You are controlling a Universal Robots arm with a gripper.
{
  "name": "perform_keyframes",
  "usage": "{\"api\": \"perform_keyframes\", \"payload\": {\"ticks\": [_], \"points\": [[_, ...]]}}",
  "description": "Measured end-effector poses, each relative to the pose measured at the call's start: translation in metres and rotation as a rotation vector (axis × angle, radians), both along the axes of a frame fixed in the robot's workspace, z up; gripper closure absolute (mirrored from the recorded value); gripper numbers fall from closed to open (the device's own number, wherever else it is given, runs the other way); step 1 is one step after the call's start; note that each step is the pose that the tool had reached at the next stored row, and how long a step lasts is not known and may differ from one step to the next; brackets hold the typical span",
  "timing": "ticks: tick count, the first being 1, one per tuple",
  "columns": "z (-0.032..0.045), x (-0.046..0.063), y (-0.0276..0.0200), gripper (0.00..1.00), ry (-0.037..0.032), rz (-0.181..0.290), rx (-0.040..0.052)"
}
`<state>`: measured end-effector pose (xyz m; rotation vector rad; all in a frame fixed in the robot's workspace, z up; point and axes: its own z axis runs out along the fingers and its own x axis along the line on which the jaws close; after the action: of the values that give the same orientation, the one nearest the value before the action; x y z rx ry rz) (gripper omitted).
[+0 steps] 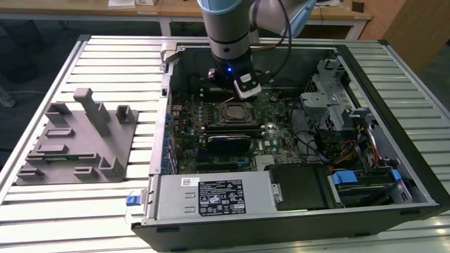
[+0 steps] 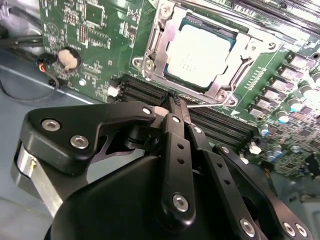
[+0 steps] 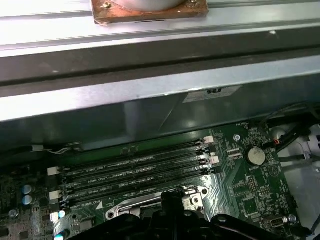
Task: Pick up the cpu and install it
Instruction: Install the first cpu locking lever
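- Most of the job looks done: the cpu (image 2: 200, 50) lies flat inside the socket frame (image 2: 154, 50) on the motherboard (image 2: 90, 40), pale metal top facing up.
- In the second wrist view the metal frame borders the chip on all sides, and the chip looks square to the opening, not tilted.
- One thin wire lever (image 2: 210, 105) runs along the near edge of the socket. I can't tell whether it is latched, so I'd treat lock-down as unconfirmed.
- My judgement: pick and place are finished, and only securing or checking the retention could be left.
- Gripper (image 2: 174, 102) is clenched: both fingers (image 2: 175, 150) meet at the tips with no gap and nothing between them.
- It carries nothing, and the chip is not in its grasp.
- Fingertips sit just beside the socket's near edge, close to the lever and the memory slots (image 2: 145, 90). Whether they actually touch the lever or the board is not clear from here.
- In the exterior view the arm hangs inside the open computer case (image 1: 414, 179), its tool end right above the socket area and near the case's far wall.
- Grey tray (image 1: 77, 147) with upright posts lies on the slatted table (image 1: 42, 211) on the exterior view's left, well apart from the gripper.
- Coin cell (image 3: 256, 156) and memory slots show beyond the fingertips in the first wrist view, with nothing lying loose on the board there.
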<state>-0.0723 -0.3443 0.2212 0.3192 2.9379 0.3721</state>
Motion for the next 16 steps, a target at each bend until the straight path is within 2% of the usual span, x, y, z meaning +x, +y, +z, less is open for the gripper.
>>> {"api": "perform_keyframes", "payload": {"ticks": [8,13,16], "points": [[-0.0033,0.000,0.0031,0.89,0.0001,-0.061,-0.0001],[-0.0051,0.000,0.0100,0.89,0.0000,-0.069,0.0000],[-0.0061,0.000,0.0112,0.89,-0.0009,-0.069,0.0002]]}}
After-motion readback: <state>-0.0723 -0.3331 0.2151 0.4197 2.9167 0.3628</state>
